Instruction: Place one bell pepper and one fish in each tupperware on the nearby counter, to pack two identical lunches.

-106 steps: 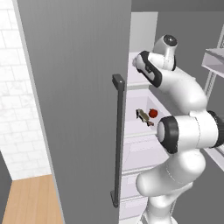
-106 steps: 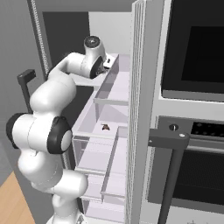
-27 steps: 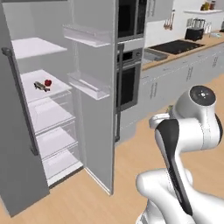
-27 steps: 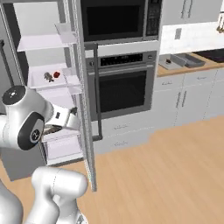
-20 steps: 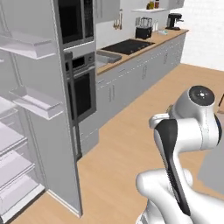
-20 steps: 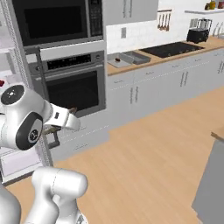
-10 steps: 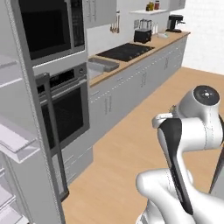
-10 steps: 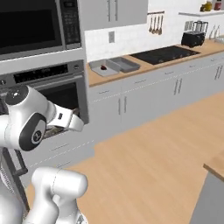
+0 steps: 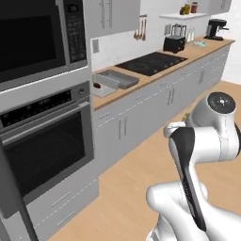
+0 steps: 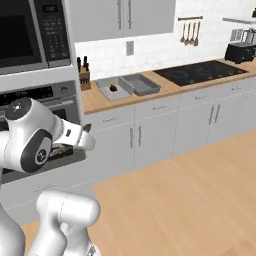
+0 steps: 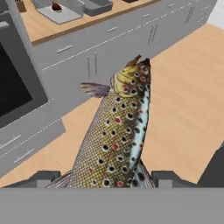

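Fish (image 11: pixel 114 144) fills the hand view's middle, its speckled body clamped between the gripper (image 11: pixel 109 177) fingers at 6 o'clock, head toward 12. On the counter (image 10: pixel 95 102), 2 tupperware trays touch; the lighter one (image 10: pixel 109 90) holds 1 bell pepper (image 10: pixel 113 88), the darker (image 10: pixel 141 84) at 3 o'clock.

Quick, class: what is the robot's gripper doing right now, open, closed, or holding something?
Gripper: closed on a spotted fish, which sticks out between its fingertips.

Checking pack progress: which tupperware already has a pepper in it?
The lighter tupperware, nearest the knife block, holds a red pepper. The darker one beside it looks empty.
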